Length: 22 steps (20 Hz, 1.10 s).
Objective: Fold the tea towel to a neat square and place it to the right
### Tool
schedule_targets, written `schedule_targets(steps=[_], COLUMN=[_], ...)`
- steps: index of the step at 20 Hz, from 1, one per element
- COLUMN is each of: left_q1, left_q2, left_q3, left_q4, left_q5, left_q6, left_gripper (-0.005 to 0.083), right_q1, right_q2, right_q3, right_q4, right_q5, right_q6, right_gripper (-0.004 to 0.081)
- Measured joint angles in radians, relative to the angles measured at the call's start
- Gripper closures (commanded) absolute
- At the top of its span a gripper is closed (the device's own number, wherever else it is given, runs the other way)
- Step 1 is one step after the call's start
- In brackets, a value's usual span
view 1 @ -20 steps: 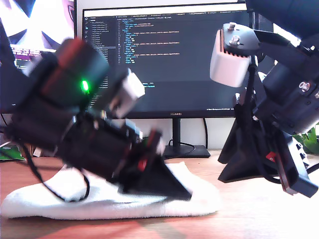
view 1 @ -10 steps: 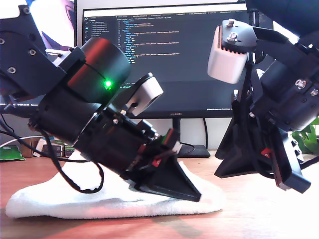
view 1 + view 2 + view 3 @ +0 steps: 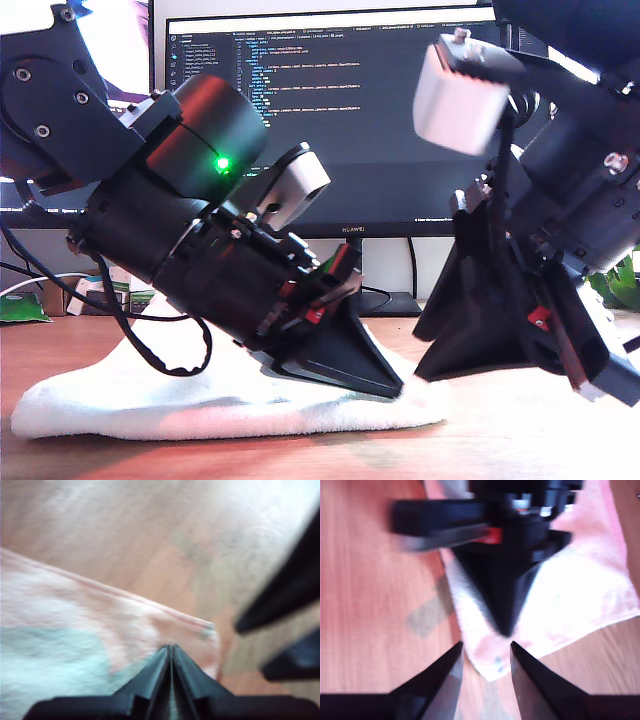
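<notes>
- Pink and white cloth, the tea towel (image 3: 200, 400), lies flat on the wooden surface (image 3: 520, 440) in the exterior view. It sits toward the exterior view's left and is not a neat square yet.
- Two seconds ago my first end effector (image 3: 385, 385) was blurry. Now it is sharp, and its tip rests on the towel's end nearest the middle.
- My second end effector (image 3: 430, 365) has come down and closer to that same towel end. I think both are getting ready to lift this edge for a fold.
- Both arms lean steeply down, tips pointing toward each other.
- Next, the first wrist view: my first end effector (image 3: 171, 652) is clenched tight, tips pressed together on the towel (image 3: 75, 640) near its corner. I cannot tell if cloth is pinched inside.
- Last, the second wrist view: my second end effector (image 3: 485, 652) is spread wide, with nothing in it. The towel's corner (image 3: 492, 667) sits just in front of the gap.
</notes>
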Motion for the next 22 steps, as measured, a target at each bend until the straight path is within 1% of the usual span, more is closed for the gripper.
schedule_targets(steps=[3,5,8,10,12,18,21,22], left_q1=[0.014,0.021,0.024,0.024,0.024,0.035,0.036,0.036], left_q2=[-0.027,-0.034,-0.034,-0.043,-0.043,-0.056,-0.057,-0.057], left_q3=[0.0,0.0,0.0,0.004,0.005,0.006,0.013,0.016], left_q4=[-0.037,-0.063,-0.114,-0.14,-0.141,-0.18,-0.2,-0.209], left_q5=[-0.039,-0.046,-0.045,-0.057,-0.065,-0.068,-0.058,-0.044], left_q6=[0.0,0.004,0.005,0.005,0.005,-0.011,-0.019,-0.023], left_gripper=[0.0797,0.0797,0.0797,0.0797,0.0797,0.0797,0.0797,0.0797], right_q1=[0.002,0.002,0.002,0.002,0.002,0.022,0.022,0.022], right_q2=[0.0,0.0,0.0,0.003,0.027,0.132,0.171,0.182], right_q3=[0.0,0.0,0.0,0.0,0.0,0.0,0.0,0.0], right_q4=[0.0,0.0,0.01,0.047,0.072,0.124,0.132,0.139], right_q5=[-0.04,-0.068,-0.072,-0.073,-0.095,-0.096,-0.084,-0.077], right_q6=[0.0,0.0,0.0,0.0,0.0,-0.004,-0.054,-0.056], right_gripper=[0.0506,0.0506,0.0506,0.0506,0.0506,0.0505,0.0506,0.0506])
